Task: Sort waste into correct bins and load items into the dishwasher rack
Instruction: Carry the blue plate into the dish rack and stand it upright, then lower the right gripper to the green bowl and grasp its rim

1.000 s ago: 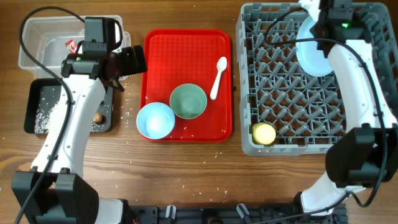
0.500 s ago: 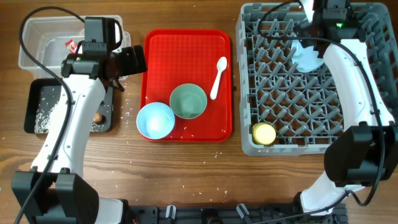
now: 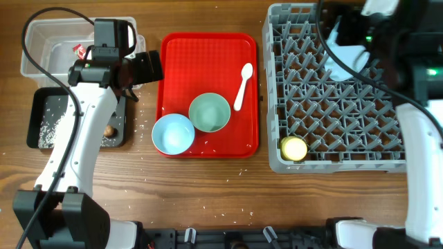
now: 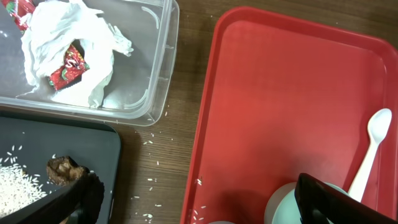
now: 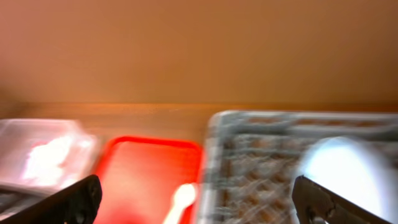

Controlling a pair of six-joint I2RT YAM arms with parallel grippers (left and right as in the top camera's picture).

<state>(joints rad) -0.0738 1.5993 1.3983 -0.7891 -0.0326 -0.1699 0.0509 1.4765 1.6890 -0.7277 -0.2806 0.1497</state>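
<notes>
Overhead, you see the plate (image 3: 344, 61) standing on edge among the pegs at the far side of the rack (image 3: 346, 164), and the yellow cup (image 3: 294, 148) in its near left corner. The blue bowl (image 3: 173, 133), green bowl (image 3: 209, 113) and spoon (image 3: 243, 85) lie on the red tray (image 3: 208, 62).

From your left wrist, the left gripper (image 4: 198, 190) hangs spread wide and empty over the red tray's edge. Wrappers (image 4: 74, 50) sit in the clear tub (image 4: 140, 68), their red print too crumpled to read. The lump (image 4: 65, 171) and rice (image 4: 18, 180) lie in the black tray (image 4: 74, 140).

From your right wrist, all is blurred, yet the right gripper (image 5: 196, 190) is spread apart, holding nothing, facing the rack.
</notes>
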